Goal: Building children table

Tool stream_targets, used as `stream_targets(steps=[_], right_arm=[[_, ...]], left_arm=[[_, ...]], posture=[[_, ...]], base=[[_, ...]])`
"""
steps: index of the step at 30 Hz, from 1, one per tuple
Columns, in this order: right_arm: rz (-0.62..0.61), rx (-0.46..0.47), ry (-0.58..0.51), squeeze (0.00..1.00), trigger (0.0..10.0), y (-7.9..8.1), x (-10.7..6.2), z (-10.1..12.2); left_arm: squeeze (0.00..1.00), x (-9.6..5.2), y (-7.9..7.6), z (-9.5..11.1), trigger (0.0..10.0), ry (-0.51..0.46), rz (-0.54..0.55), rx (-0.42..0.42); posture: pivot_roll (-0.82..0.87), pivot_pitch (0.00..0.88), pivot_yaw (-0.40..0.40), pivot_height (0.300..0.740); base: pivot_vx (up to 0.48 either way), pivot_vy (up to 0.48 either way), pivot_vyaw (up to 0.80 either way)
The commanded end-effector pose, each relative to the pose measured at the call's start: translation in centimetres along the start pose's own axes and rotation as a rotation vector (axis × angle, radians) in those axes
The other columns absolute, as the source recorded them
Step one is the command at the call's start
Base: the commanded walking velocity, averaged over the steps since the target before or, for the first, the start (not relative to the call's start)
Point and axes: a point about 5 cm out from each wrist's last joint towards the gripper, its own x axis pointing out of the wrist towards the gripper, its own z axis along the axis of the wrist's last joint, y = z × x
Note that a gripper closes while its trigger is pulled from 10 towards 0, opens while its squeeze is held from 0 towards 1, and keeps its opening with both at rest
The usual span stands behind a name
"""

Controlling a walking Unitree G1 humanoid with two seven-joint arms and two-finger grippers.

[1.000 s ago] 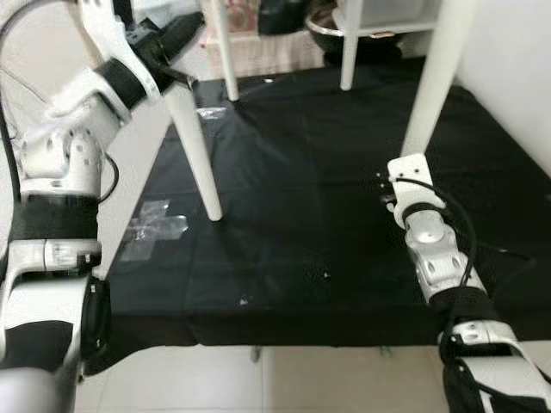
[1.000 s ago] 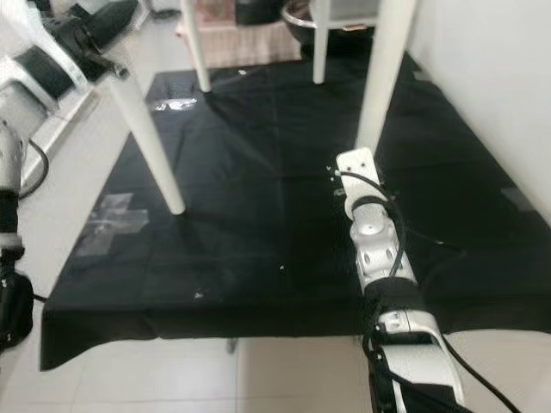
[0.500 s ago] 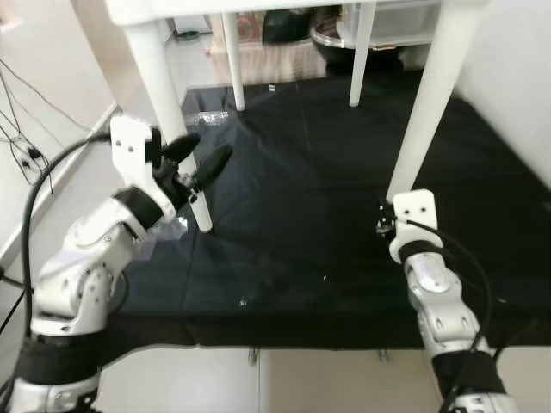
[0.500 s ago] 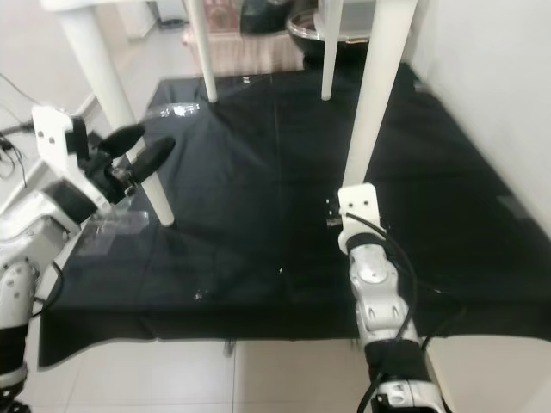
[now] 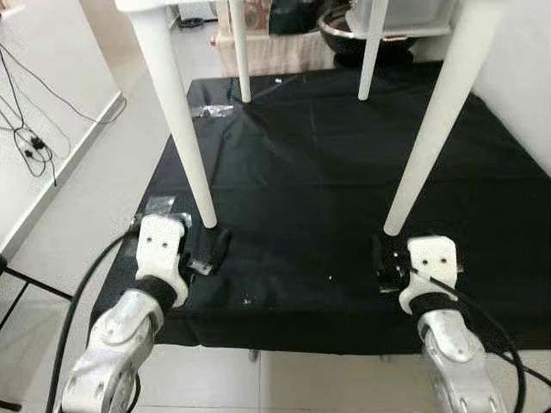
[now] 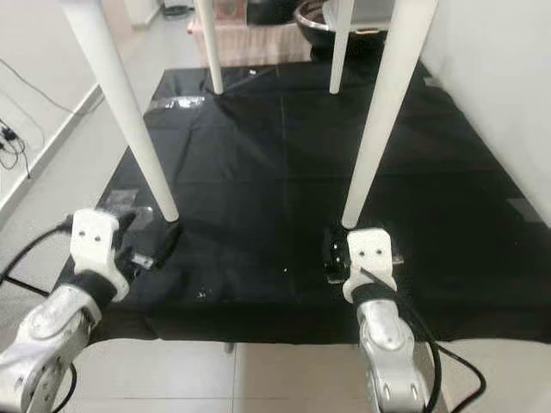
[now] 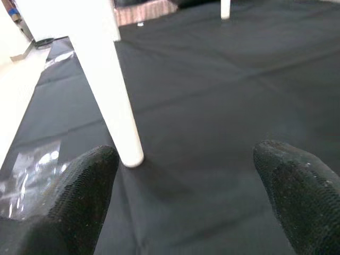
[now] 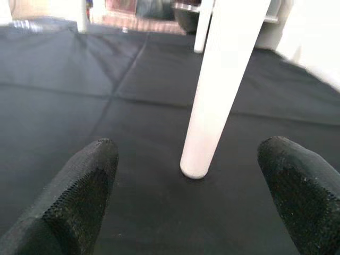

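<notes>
Each spread tool, left tool [image 5: 209, 258] and right tool [image 8: 186, 196], sits near a white table leg [image 8: 220, 90].

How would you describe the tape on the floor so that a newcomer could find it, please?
Start at the black mat under the white table. Go to its front left corner, by the near left leg and the left end effector. The tape is stuck there, clear and crinkled, shiny against the mat.

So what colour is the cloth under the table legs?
The cloth is plain black, and the table legs are white. The left eye view shows it best.
</notes>
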Motion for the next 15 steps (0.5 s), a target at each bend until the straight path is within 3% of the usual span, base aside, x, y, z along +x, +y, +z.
stream_targets(steps=[1, 2, 3, 6, 11, 15], right_arm=[[0.051, 0.041, -0.006, 0.16, 10.0, 1.3, -0.3, 0.2], [0.051, 0.041, -0.006, 0.16, 10.0, 1.3, -0.3, 0.2], [0.073, 0.045, -0.011, 0.0, 10.0, 1.9, -0.3, 0.3], [0.097, 0.037, -0.004, 0.0, 10.0, 2.3, 0.0, 0.0], [0.092, 0.043, 0.005, 0.0, 10.0, 1.8, 0.4, -0.1], [0.091, 0.038, 0.007, 0.0, 10.0, 1.5, 0.6, -0.1]], left_arm=[[0.0, -0.3, -0.2, -1.2, 10.0, 0.052, 0.025, 0.02], [0.0, -0.3, -0.2, -1.2, 10.0, 0.052, 0.025, 0.02], [0.0, -0.5, -0.4, -1.7, 10.0, 0.068, 0.038, 0.032], [0.0, -0.5, -0.8, -2.2, 10.0, 0.087, 0.056, 0.041], [0.0, -0.4, -0.8, -2.4, 10.0, 0.077, 0.079, 0.054], [0.0, -0.5, -0.8, -2.8, 10.0, 0.082, 0.1, 0.063]], posture=[[-0.03, 0.06, 0.022, 0.74], [-0.03, 0.06, 0.022, 0.74], [-0.03, 0.055, 0.022, 0.74], [-0.03, 0.051, 0.017, 0.74], [-0.03, 0.038, 0.001, 0.74], [-0.03, 0.035, -0.005, 0.74]], base=[[0.0, 0.0, 0.0], [0.0, 0.0, 0.0], [0.0, 0.0, 0.0], [0.0, 0.0, 0.0], [0.0, 0.0, 0.0], [-0.274, 0.0, 0.0]])
